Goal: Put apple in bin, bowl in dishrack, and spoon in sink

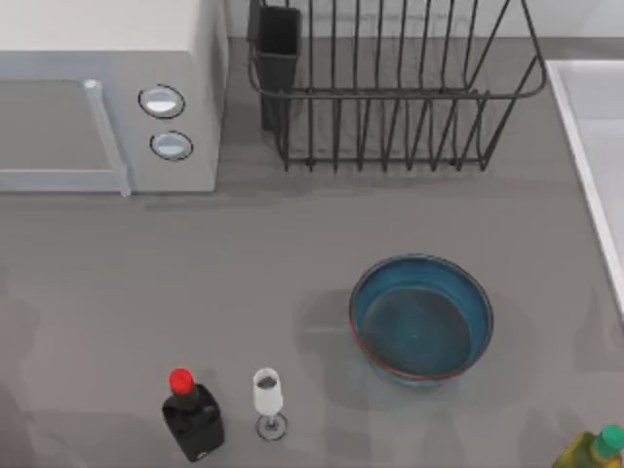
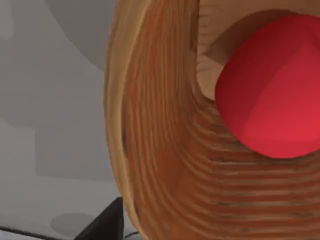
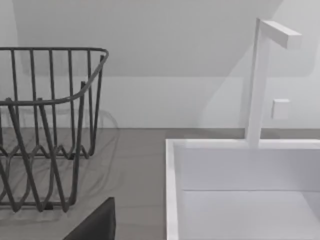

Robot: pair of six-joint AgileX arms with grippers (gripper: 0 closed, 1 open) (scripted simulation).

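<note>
Left wrist view has the apple [image 2: 272, 90] right up close, sitting inside a ribbed wooden container [image 2: 165, 150] with curved walls, so that's the bin as far as I can see. The apple rests against the inner wall, with grey floor showing beyond the outer edge. A dark bit of my left gripper pokes in at the edge of that view, but I honestly can't tell if my left jaws are open or closed.

From the top view, the bowl [image 1: 421, 320] sits upright on the grey table [image 1: 195, 283], right of centre and well in front of the dishrack [image 1: 390, 88], not touching it. The rack stands at the back with its utensil cup [image 1: 278, 44] at the left corner, just beside the white microwave [image 1: 107, 97]. The sink [image 1: 595, 146] runs along the table's right edge.

Near the front left there's a dark bottle with a red cap [image 1: 192, 414] and a small wine glass [image 1: 268, 402] just beside it. A green-capped bottle [image 1: 593, 450] peeks in at the front right corner.

Right wrist view shows the sink's rim, its faucet [image 3: 260, 75], and the rack nearby; can't tell my right jaws' state either.
</note>
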